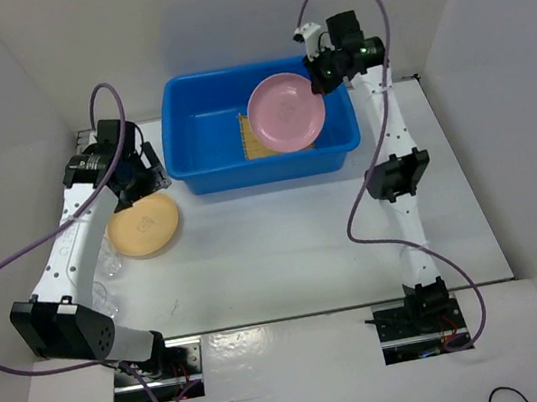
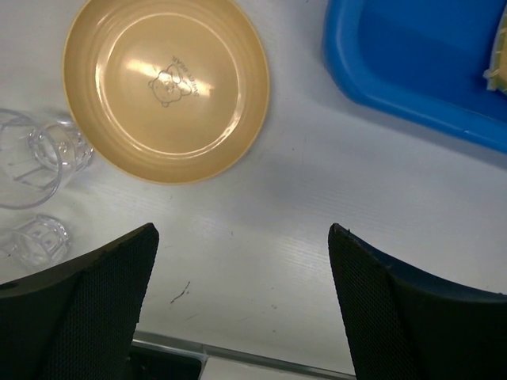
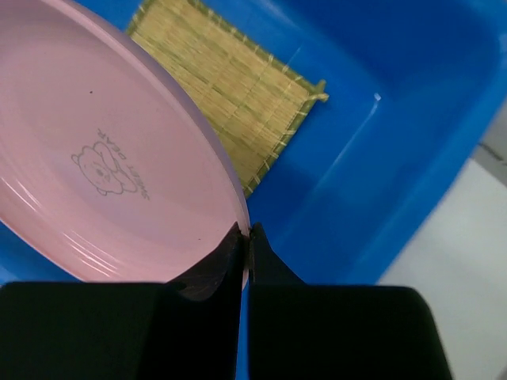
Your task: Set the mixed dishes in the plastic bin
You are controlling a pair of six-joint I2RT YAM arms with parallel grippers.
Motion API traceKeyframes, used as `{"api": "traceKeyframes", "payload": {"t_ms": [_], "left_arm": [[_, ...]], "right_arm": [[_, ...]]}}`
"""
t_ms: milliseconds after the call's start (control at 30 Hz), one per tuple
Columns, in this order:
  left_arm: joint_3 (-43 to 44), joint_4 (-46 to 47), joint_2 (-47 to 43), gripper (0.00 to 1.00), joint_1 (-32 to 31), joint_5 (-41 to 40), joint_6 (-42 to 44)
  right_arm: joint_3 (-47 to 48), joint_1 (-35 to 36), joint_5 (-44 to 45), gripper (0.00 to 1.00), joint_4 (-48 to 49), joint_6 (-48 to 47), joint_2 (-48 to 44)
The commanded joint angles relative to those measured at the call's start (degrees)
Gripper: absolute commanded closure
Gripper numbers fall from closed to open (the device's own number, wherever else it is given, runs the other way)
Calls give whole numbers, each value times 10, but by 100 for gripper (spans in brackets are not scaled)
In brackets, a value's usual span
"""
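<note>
The blue plastic bin [image 1: 191, 157] stands at the back middle of the table, and the woven bamboo mat [image 3: 230, 87] lies flat on its floor. My right gripper [image 3: 245, 233] is shut on the rim of the pink plate [image 1: 286, 112], holding it tilted above the bin's right half. The tan-orange plate [image 2: 166, 83] rests on the table left of the bin. Two clear cups [image 2: 28, 166] stand beside that plate. My left gripper [image 2: 242, 237] hovers open over bare table near the tan-orange plate, with nothing between its fingers.
White walls enclose the table on the left, back and right. A metal strip [image 2: 238, 356] runs along the table's front edge. The bin's near left corner [image 2: 348, 71] lies close to the left gripper.
</note>
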Motion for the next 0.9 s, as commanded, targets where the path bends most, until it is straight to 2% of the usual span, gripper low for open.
{"api": "traceKeyframes", "payload": {"t_ms": [0, 200, 267, 400, 433, 533, 633, 667, 700, 733, 867], "left_arm": [[-24, -18, -17, 6, 4, -14, -10], [-41, -36, -54, 4, 4, -25, -54], [-41, -43, -54, 1, 4, -20, -60], [-47, -70, -47, 1, 4, -13, -80], [-47, -91, -42, 1, 9, -33, -91], [-54, -107, -37, 1, 9, -38, -121], [-80, -108, -66, 1, 9, -31, -132], [-94, -82, -78, 1, 9, 2, -126], [-105, -68, -88, 1, 15, 32, -88], [-112, -68, -93, 1, 20, 48, -87], [-139, -39, -99, 1, 20, 78, -72]], "right_arm": [[63, 7, 32, 100, 15, 26, 53], [63, 18, 32, 100, 64, 32, 135], [63, 18, 32, 100, 72, 32, 149], [63, 18, 21, 100, 82, 32, 187], [63, 18, 21, 96, 82, 32, 192], [63, 18, 30, 95, 102, 32, 206], [63, 18, 52, 83, 125, 39, 212], [63, 23, 52, 66, 131, 44, 212], [63, 23, 58, 56, 137, 44, 203], [63, 23, 58, 42, 143, 49, 195], [63, 23, 48, 20, 149, 49, 132]]}}
